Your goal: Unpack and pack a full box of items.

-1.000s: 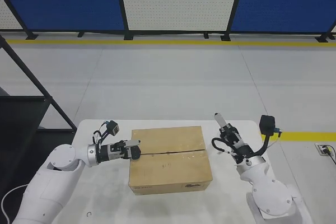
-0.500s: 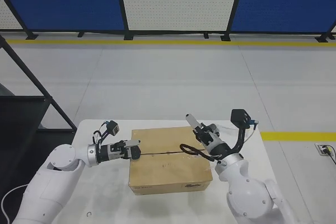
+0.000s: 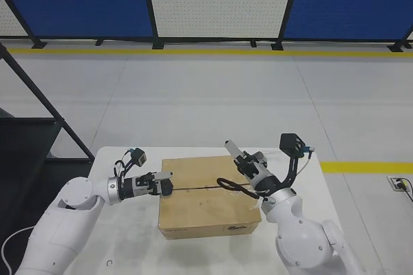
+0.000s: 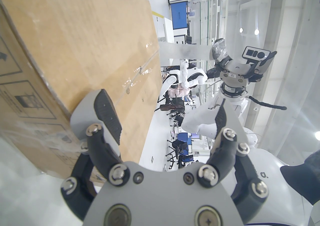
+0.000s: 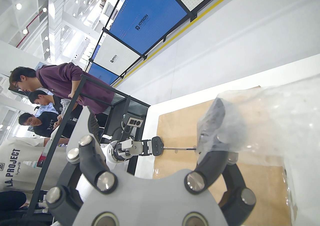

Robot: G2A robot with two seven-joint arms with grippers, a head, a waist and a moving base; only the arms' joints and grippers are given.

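A shut cardboard box (image 3: 206,203) stands in the middle of the white table (image 3: 127,237), its top flaps meeting at a taped seam (image 3: 210,185). My left gripper (image 3: 166,185) is open at the box's left end, level with the seam; the left wrist view has one finger (image 4: 107,111) against the box (image 4: 75,36) top edge. My right gripper (image 3: 233,150) hangs open above the box's back right part. Crumpled clear film (image 5: 240,121) clings to one of its fingers (image 5: 217,116). The box top (image 5: 225,174) lies below it.
A black rack (image 3: 20,158) stands off the table's left side. Bare table surface runs in front of the box and to its right (image 3: 289,158). Blue and white partition panels (image 3: 220,17) line the far floor.
My right arm has swung left from beside the box's right end to above its back right part. The left arm and the box have stayed still.
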